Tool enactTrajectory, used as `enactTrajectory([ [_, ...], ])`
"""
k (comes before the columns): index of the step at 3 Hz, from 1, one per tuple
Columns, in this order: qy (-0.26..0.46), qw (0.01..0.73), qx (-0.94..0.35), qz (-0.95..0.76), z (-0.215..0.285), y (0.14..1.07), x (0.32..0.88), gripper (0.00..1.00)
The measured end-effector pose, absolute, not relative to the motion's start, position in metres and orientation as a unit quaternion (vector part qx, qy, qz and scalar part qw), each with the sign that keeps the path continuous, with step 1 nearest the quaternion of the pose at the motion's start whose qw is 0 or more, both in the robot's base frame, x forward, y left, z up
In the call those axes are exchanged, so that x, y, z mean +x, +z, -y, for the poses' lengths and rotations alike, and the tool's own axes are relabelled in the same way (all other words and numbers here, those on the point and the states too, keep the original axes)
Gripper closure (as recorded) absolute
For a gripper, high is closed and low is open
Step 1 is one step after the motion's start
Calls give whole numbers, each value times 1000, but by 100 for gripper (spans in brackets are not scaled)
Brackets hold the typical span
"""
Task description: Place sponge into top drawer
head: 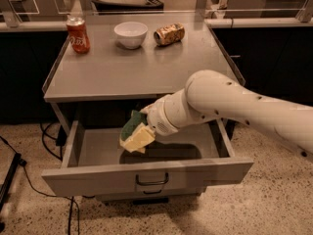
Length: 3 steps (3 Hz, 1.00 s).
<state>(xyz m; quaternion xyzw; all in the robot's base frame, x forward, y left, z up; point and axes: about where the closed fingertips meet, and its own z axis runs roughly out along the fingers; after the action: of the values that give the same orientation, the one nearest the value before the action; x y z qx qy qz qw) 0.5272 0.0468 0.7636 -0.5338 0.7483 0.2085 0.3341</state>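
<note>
The sponge [135,136], dark green over pale yellow foam, hangs tilted inside the open top drawer [93,180], just above its floor at centre-left. My gripper [145,127] is at the end of the white arm [220,102], which reaches in from the right under the table top. It is shut on the sponge, and the near finger shows in front of it. The drawer is pulled fully out, with its wire handle [152,180] at the centre of the front panel. A shadow lies on the drawer floor under the sponge.
On the grey table top [132,70] stand a red soda can [78,34] at the back left, a white bowl [130,34] and a crushed gold can [169,34] lying on its side. Cables [29,180] run over the floor at left. The lower drawer front [151,198] shows beneath.
</note>
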Motion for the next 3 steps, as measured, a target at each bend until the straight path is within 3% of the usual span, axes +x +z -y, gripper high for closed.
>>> enactTrajectory([
  [3,228,369,-570,-698,-42,705,528,100],
])
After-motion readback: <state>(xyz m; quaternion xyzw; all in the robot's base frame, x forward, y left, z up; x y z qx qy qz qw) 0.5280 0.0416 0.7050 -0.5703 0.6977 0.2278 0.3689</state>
